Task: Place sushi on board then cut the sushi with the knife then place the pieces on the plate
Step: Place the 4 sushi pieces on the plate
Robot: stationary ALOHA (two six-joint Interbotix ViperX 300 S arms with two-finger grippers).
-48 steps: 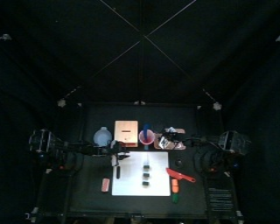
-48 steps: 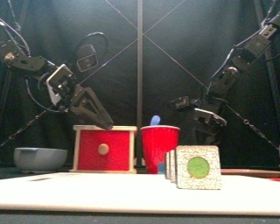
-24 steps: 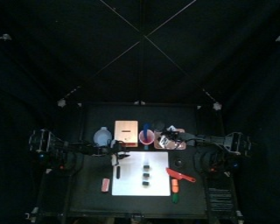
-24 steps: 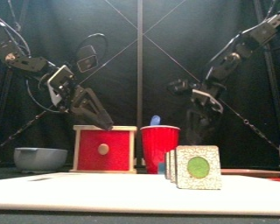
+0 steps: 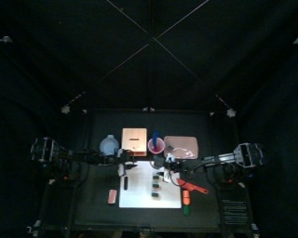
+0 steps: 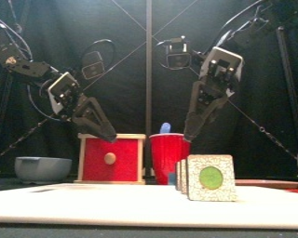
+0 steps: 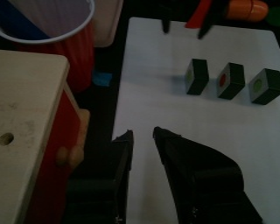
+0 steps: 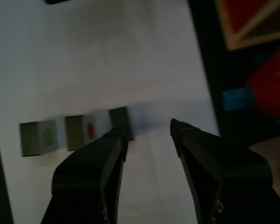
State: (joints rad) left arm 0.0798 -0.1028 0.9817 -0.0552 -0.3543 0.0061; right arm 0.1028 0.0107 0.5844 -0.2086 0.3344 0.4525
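Sushi (image 5: 153,186) stands on the board (image 5: 170,200) as three dark green pieces in a short row. The pieces are upright and a little apart from one another, near the board's middle. From the front they overlap, and the nearest one shows a pale face with a green centre.

Left gripper (image 7: 143,133) hangs over the board's left part, short of the sushi. Only a narrow gap shows between its jaws, and nothing is in them. Right gripper (image 8: 149,133) hangs above the board's back half, just beside the end piece of the row. Its jaws are spread wide and empty, and neither gripper touches the sushi.

Behind the board, four things stand in a line on the bench (image 5: 83,209). From left to right they are the bowl (image 5: 109,145), the box (image 5: 134,143) with its red front facing the board, the cup (image 6: 170,158) and the tray (image 5: 182,145). The blue knife (image 6: 164,127) stands in the cup, with its tip showing above the rim.

At the board's right edge lies a red toy that looks like the red knife (image 5: 193,188), with one end towards the board. A small pink toy (image 5: 112,195) lies just off the board's left edge.
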